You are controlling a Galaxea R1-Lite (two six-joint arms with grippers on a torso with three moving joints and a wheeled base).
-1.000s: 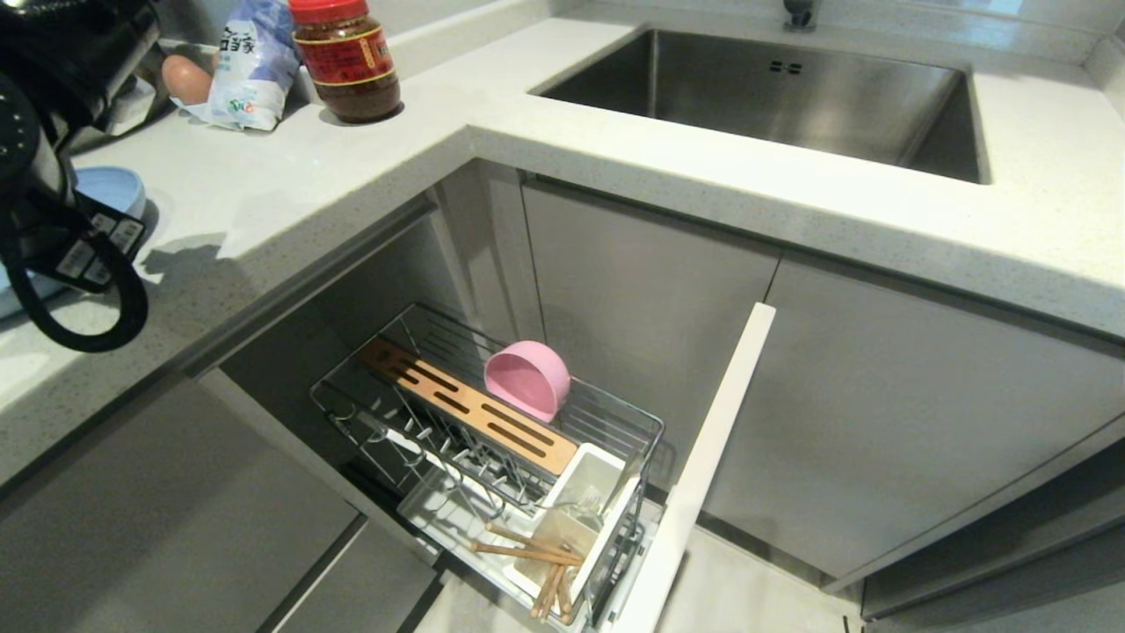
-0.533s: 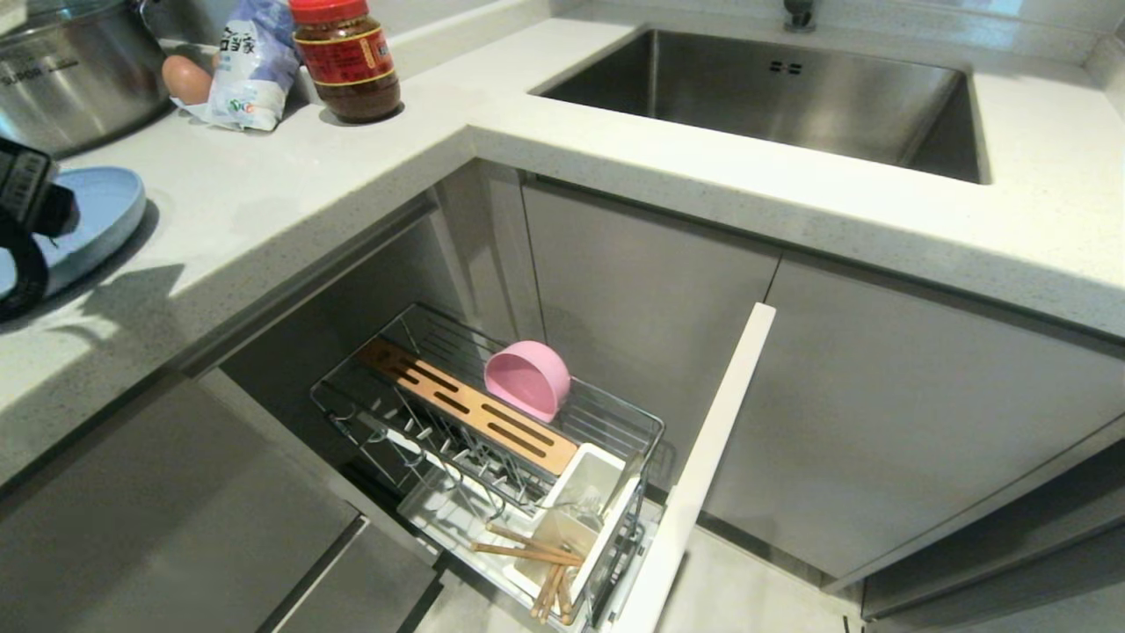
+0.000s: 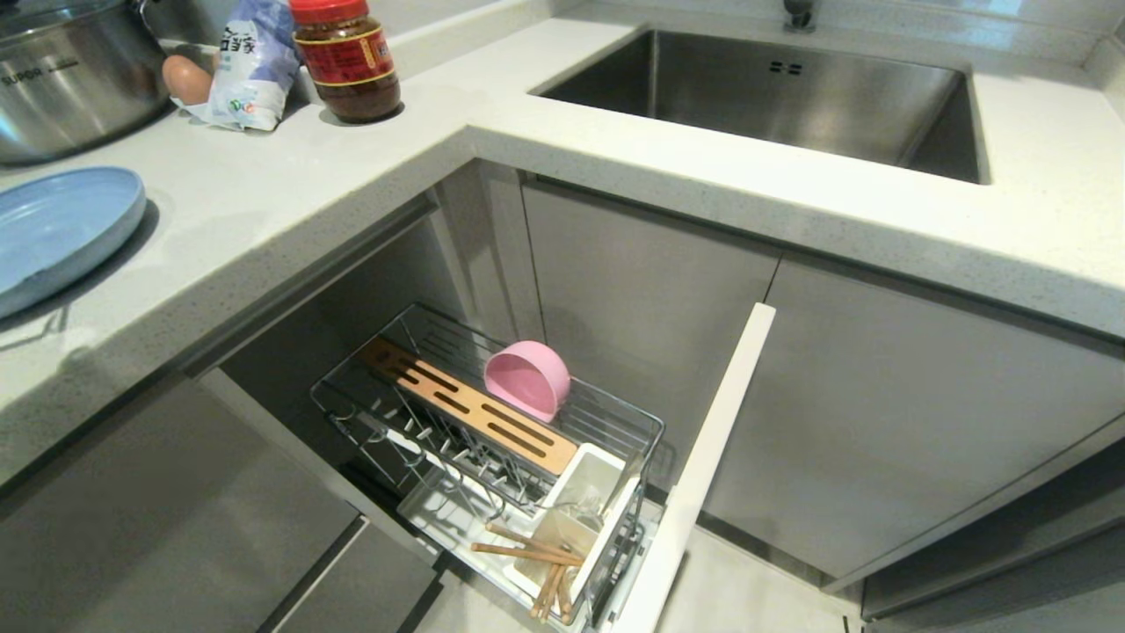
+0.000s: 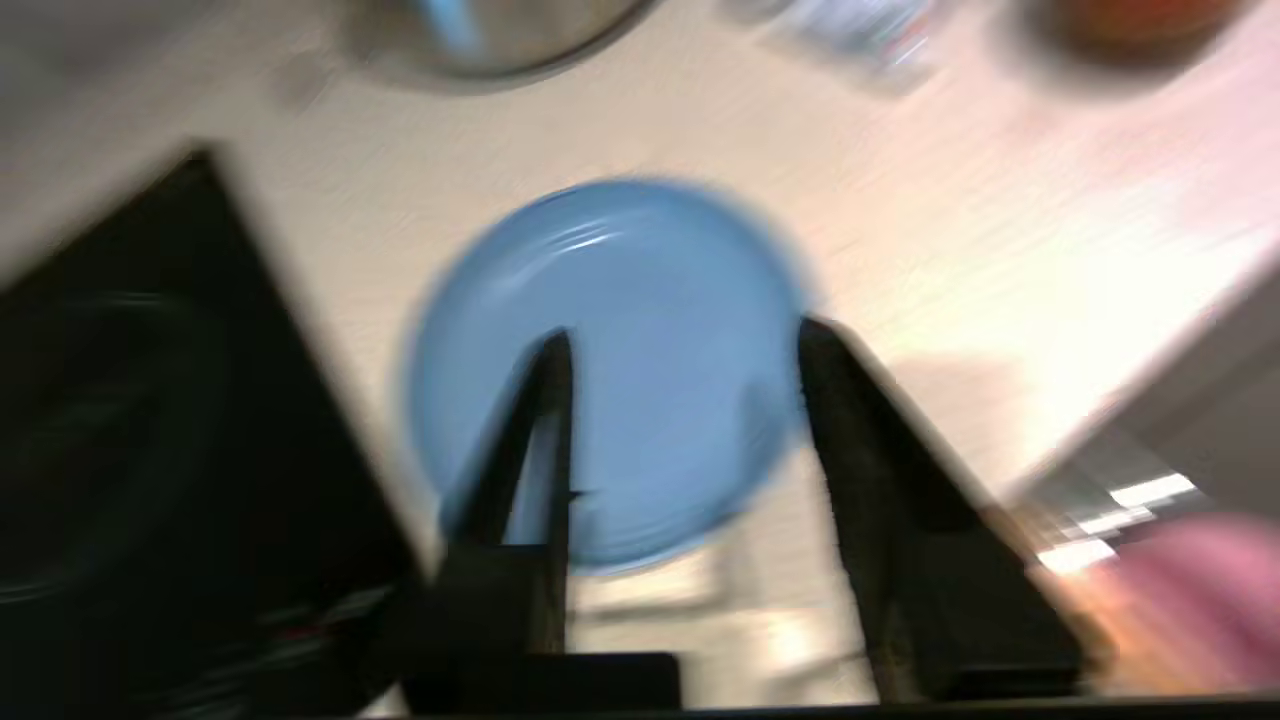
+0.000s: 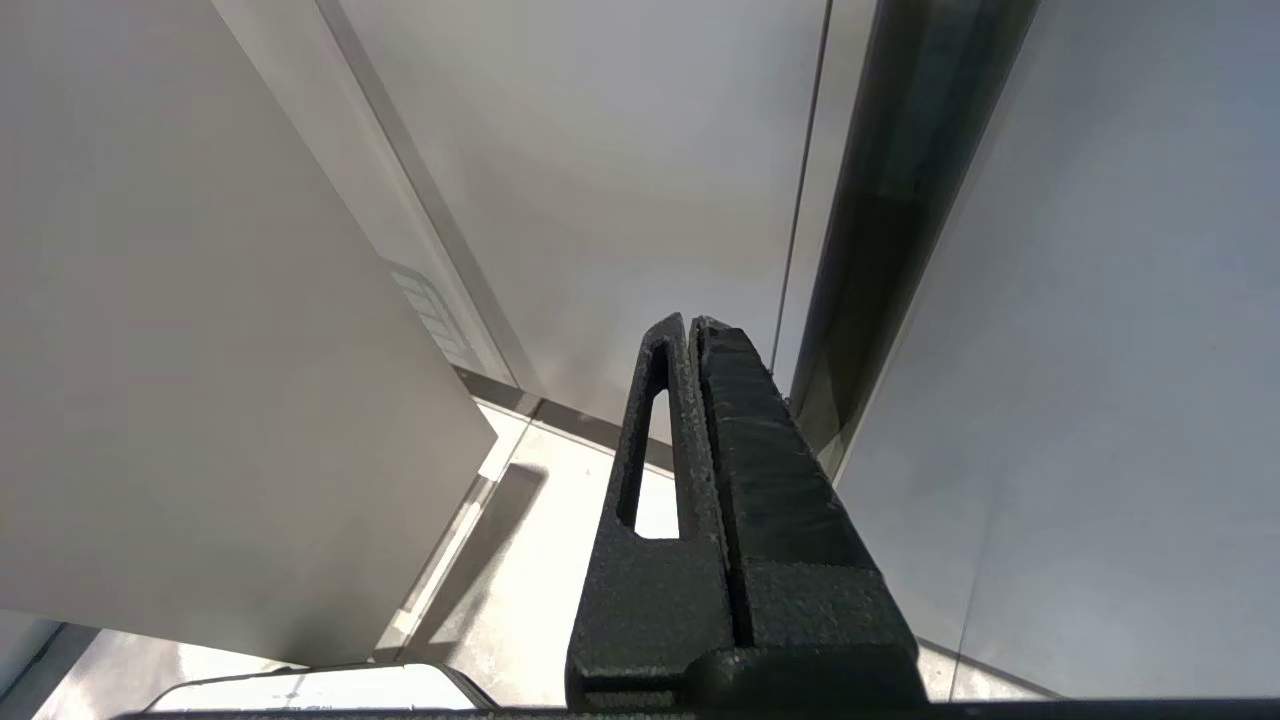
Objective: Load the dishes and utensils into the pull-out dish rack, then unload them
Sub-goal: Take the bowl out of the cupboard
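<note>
I have the left gripper [image 4: 685, 345] above the blue plate [image 4: 610, 370], jaws apart, grasping nothing; the plate lies flat on the counter [image 3: 290, 211]. Rightward and lower, the pink bowl [image 3: 527, 378] and chopsticks [image 3: 532, 554] sit in the dish rack [image 3: 492, 431]. The right gripper [image 5: 690, 335] hangs clenched, idle.

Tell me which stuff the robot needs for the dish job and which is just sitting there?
For the job: plate, bowl, chopsticks, rack.

Just sitting there: pot, jar, bag, egg, sink.
</note>
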